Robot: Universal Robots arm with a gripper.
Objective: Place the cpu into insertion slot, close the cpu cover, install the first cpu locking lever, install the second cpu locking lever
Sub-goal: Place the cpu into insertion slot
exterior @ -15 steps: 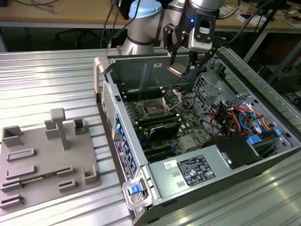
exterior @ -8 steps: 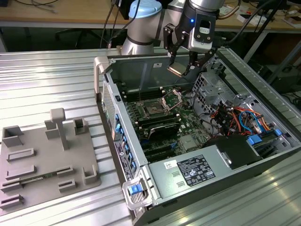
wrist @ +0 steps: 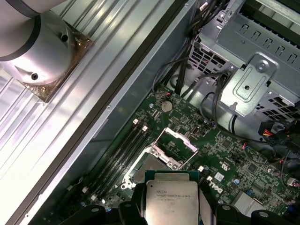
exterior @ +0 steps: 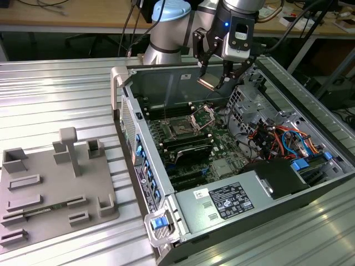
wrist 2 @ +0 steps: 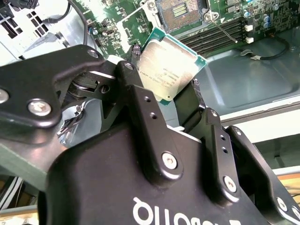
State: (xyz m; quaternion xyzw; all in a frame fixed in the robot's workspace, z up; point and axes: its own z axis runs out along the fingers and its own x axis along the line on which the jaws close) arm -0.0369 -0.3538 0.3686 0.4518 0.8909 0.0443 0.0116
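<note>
My gripper (exterior: 214, 82) hangs above the open computer case, shut on the cpu (exterior: 207, 83), a flat square chip with a silver top and a green rim. In both wrist views the cpu (wrist 2: 169, 65) (wrist: 170, 202) sits between the black fingers (wrist 2: 132, 70), gripped by two opposite edges. Below it on the motherboard lies the insertion slot (exterior: 181, 129) (wrist 2: 180, 10), uncovered. The cpu cover (exterior: 203, 116) (wrist: 176, 146), a silver frame, stands tilted up at the slot's right side in the exterior view. The cpu is held well clear of the slot and partly hides it in the first wrist view.
Long black memory slots (exterior: 188, 147) flank the slot. A metal drive cage (exterior: 259, 105), coloured cables (exterior: 285, 138) and the power supply (exterior: 233, 199) fill the case toward the exterior view's right. A grey fixture tray (exterior: 55, 188) lies on the ribbed table at the exterior view's left.
</note>
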